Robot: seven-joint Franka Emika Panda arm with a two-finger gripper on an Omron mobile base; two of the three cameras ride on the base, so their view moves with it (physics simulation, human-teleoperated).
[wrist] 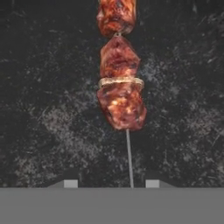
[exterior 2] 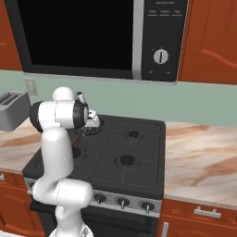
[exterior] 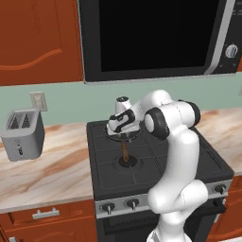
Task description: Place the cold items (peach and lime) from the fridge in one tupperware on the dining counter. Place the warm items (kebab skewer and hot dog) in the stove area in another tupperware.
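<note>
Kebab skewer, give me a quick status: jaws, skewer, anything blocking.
Jaws either side of the thin stick, grip unclear. Kebab skewer lying in a dark speckled pan on the stove. Nothing in the way.

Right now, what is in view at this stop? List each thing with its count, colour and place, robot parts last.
kebab skewer: one, red-brown meat chunks on a thin metal stick, lying on a dark speckled pan surface, stick end running between the pincer tips.
pan: one, dark, on the rear left burner under the hand.
stove: one, black with grey knob panel, between worktops.
toaster: one, grey, on the worktop left of the stove.
worktop: beige-pink marbled, on both sides of the stove.
microwave: one, black with a silver edge, above the stove.
wall socket: one, pale, behind the toaster.
cabinets: red-brown, above and below.
arm: one, white.
pincer: one, light grey tips either side of the stick.
</note>
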